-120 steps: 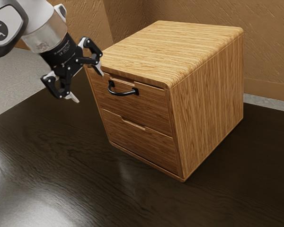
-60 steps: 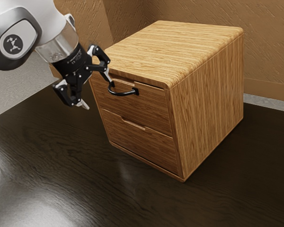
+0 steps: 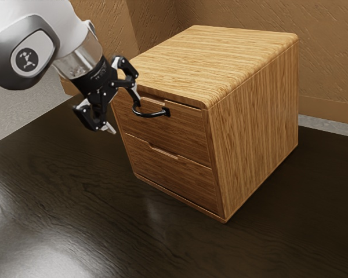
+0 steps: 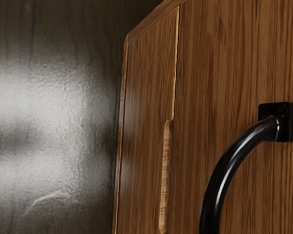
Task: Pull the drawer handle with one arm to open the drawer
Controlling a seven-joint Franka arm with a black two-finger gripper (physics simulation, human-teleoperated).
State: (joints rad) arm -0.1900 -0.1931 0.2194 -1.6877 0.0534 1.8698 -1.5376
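drawer handle [image 3: 151, 112], a black bow on the top drawer [image 3: 180, 130] of the wooden cabinet [image 3: 220, 63], lies just ahead of the end effector [image 3: 123, 114], whose fingers are spread and grip nothing. the drawer looks flush, not yet opened. best to centre the bar between both fingers, clamp firmly, then pull straight back along the drawer's travel, never sideways.

We have open worktop [image 3: 75, 197] on the exterior view's left of our spread pincer [image 3: 122, 113]. Toward that view's right, the cabinet [image 3: 249, 116] front and its bowed handle [image 3: 151, 112] stand in the way.
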